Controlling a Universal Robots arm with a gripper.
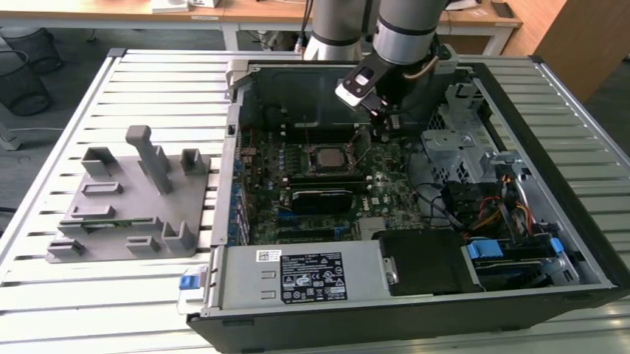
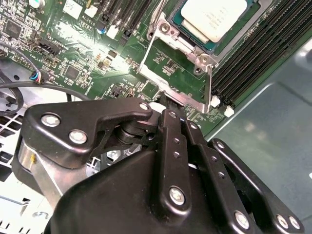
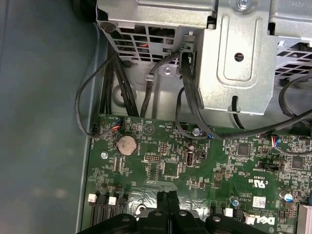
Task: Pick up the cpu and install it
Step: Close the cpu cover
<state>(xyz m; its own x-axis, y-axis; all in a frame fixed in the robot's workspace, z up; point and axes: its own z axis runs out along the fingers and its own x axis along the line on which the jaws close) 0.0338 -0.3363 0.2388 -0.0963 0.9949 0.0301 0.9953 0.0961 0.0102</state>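
On the slatted table in the exterior view lies an open computer case, with a grey fixture close beside it toward the exterior view's left. The arm comes down from the picture's upper edge, where it is cut off, and its gripper hangs inside the case over the motherboard. It is near the cpu, toward the exterior view's right of it. The cpu is a pale square lying flat in its dark-framed socket; from here the jaws are too dark against the board to judge. In the second wrist view the cpu sits in the socket, partly cut off by the picture's edge, with its silver-white top uncovered. A hinged metal frame stands swung open beside it, and rows of memory slots run alongside. The gripper has its jaws drawn together right at the rim of that frame. Its own black linkage hides the tips, so whether they pinch anything thin cannot be told. In the first wrist view the gripper shows both fingers side by side with only a seam between them, above the green board. Farther off are a coin cell, black cables and a metal drive cage.
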